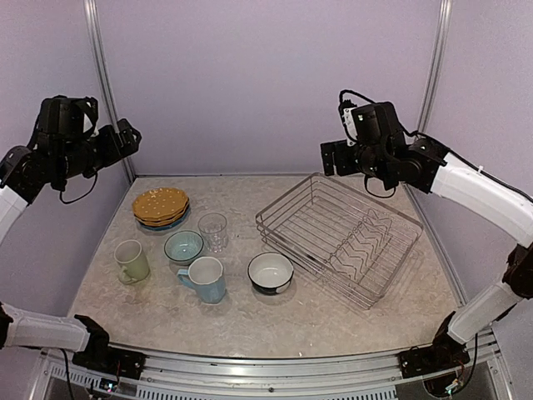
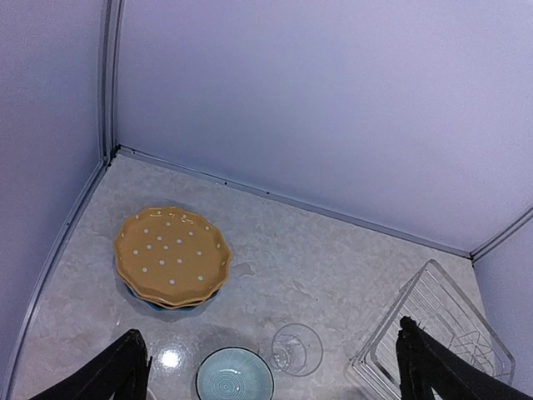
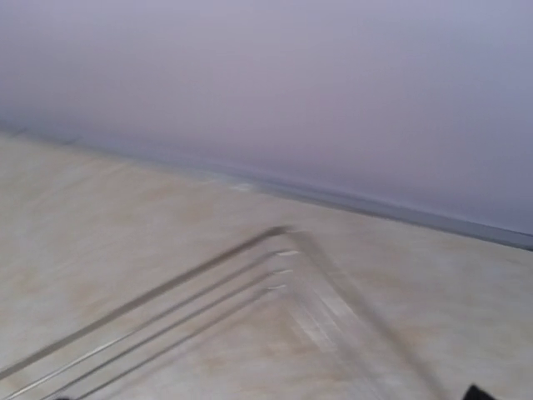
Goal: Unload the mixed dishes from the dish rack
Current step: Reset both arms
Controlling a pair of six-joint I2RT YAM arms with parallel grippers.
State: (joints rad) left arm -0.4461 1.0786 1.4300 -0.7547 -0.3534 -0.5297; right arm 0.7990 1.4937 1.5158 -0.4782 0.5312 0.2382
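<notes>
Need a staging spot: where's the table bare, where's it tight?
Free: the front strip between the light blue mug, dark-blue bowl and the table's near edge; the back strip between the clear glass, dish rack and wall. Crowded: around the teal bowl, and between dark-blue bowl and rack.

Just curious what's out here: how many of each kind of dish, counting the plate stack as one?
Mugs: 2, pale green mug, light blue mug
Bowls: 2, round teal bowl, dark-blue white-lined bowl
Clear drinking glass: 1
Stack of yellow dotted plates: 1
Total: 6
</notes>
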